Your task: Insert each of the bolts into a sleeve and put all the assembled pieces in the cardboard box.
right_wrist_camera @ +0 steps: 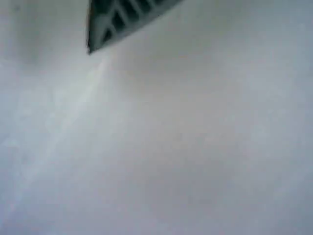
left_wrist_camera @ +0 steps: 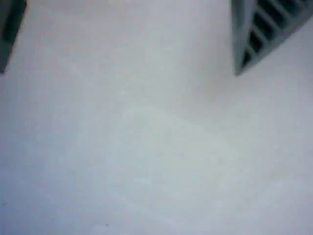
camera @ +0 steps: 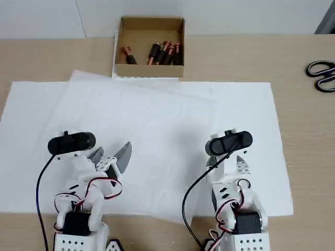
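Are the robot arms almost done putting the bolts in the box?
Nearly, it seems. Done: the assembled pieces lie inside the cardboard box. In hand: nothing I can see; the left claw is open and empty above the white paper, and the right claw hangs over the paper. Left: probably nothing, since every piece I can see is in the box.

No lettering, number, label or sign can be read anywhere; the box (camera: 149,70) shows plain brown walls; the paper (camera: 157,130) is blank white.
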